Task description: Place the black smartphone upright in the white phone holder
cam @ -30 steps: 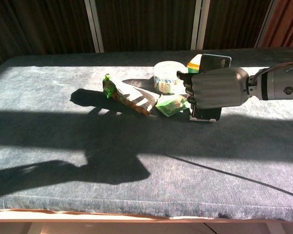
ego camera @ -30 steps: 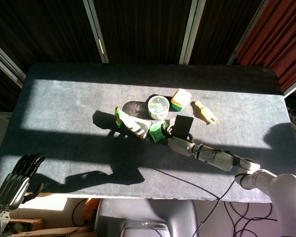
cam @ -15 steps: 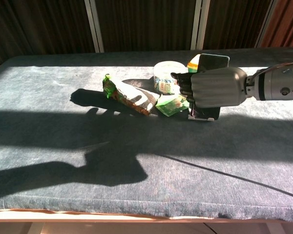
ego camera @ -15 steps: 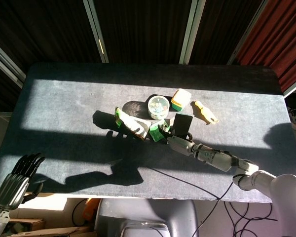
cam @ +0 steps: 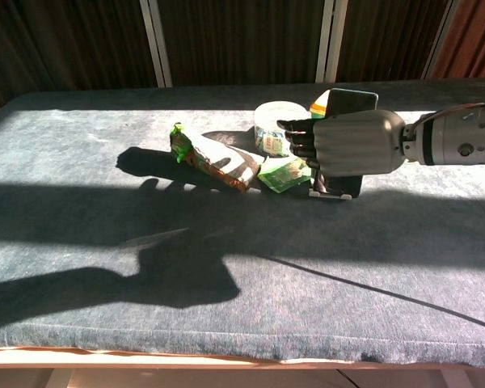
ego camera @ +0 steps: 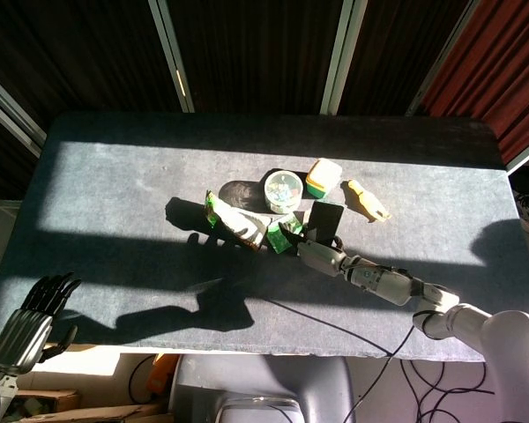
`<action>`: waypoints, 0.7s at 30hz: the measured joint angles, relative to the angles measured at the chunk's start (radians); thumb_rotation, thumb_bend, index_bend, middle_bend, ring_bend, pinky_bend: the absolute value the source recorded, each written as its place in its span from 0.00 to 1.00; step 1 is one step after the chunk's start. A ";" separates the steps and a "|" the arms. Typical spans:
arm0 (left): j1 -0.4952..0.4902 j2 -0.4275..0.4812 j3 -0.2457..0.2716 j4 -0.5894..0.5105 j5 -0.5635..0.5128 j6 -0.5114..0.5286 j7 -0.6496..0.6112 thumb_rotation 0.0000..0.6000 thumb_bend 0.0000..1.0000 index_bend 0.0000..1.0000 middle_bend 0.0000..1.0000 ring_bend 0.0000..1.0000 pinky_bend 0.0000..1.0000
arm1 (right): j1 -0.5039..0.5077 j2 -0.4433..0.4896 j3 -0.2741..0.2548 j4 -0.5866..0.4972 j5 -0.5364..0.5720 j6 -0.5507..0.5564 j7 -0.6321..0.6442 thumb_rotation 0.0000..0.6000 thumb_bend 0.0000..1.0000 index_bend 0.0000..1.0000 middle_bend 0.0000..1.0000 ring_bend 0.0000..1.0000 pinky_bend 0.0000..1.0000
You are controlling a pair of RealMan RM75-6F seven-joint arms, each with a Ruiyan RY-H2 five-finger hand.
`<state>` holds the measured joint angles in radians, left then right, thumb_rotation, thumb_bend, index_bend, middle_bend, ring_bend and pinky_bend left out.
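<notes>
The black smartphone (ego camera: 326, 218) (cam: 352, 100) stands upright at the table's middle, its foot in the white phone holder (cam: 322, 194). My right hand (ego camera: 316, 254) (cam: 352, 144) is right in front of it, its back covering the phone's middle in the chest view. Its fingers (cam: 295, 136) stretch out to the left past the phone's edge, above a green packet (cam: 283, 174). Any contact between hand and phone is hidden. My left hand (ego camera: 31, 322) is held above the table's front left corner, fingers apart and holding nothing.
Left of the holder lie the green packet and a brown-and-white snack bag (cam: 214, 162). Behind are a round tub (cam: 275, 129), a yellow-green box (ego camera: 324, 176) and a small yellow bottle (ego camera: 368, 200). A thin cable (cam: 364, 287) crosses the front right.
The right hand's fingers went from curled down beside the phone to stretched out leftward, and the hand drifted slightly left. The phone stays upright in the holder. The left hand has not moved.
</notes>
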<state>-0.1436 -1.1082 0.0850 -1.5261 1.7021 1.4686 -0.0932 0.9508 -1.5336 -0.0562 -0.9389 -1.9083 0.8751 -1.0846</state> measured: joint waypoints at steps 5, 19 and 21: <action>0.001 0.001 0.001 -0.001 0.000 0.000 0.000 1.00 0.40 0.00 0.00 0.00 0.00 | -0.001 0.002 0.004 -0.003 0.008 0.002 0.006 1.00 0.29 0.00 0.27 0.14 0.17; 0.001 0.002 0.001 0.000 0.002 0.003 -0.006 1.00 0.40 0.00 0.00 0.00 0.00 | -0.001 -0.003 0.016 -0.016 0.031 -0.009 0.007 1.00 0.26 0.00 0.17 0.06 0.12; 0.002 0.002 0.001 0.000 0.002 0.004 -0.007 1.00 0.40 0.00 0.00 0.00 0.00 | 0.000 -0.004 0.016 -0.016 0.031 -0.008 0.007 1.00 0.26 0.00 0.16 0.05 0.11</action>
<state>-0.1418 -1.1060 0.0859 -1.5260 1.7040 1.4725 -0.1004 0.9513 -1.5374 -0.0401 -0.9548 -1.8773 0.8675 -1.0780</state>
